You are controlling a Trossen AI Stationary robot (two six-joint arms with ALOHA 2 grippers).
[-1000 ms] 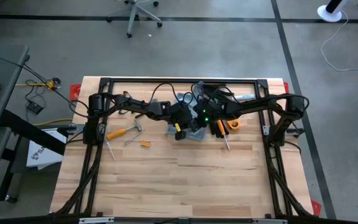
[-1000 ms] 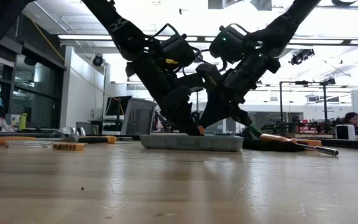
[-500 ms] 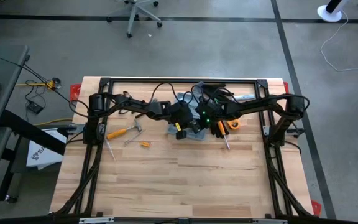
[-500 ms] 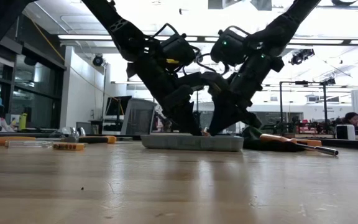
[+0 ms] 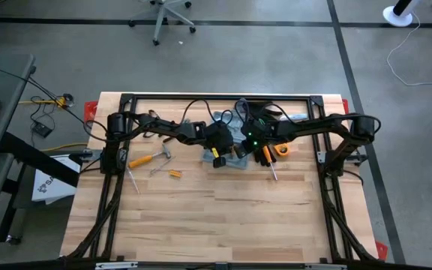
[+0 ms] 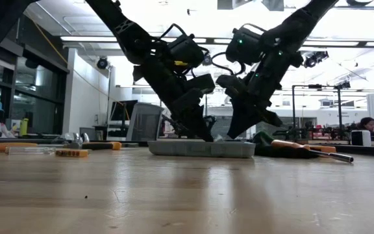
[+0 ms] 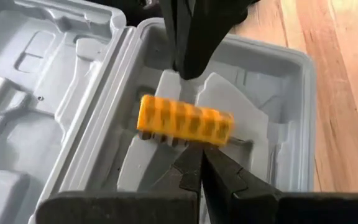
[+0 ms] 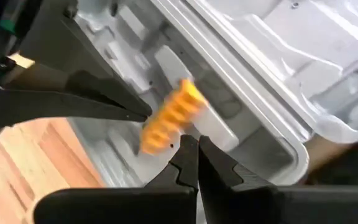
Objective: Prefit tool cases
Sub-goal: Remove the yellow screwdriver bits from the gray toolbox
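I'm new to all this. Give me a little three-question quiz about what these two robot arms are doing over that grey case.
1. True or false: the open tool case lies flat on the table.
2. What lies in the case between the two hands? A) a glove B) a yellow ribbed block C) a hammer
3. Fill in: both the left hand and the right hand have their fingers ____.

Key:
1. True.
2. B, the yellow ribbed block, loose over the moulded ridges.
3. Shut; each pair of tips meets at a point right beside the block.
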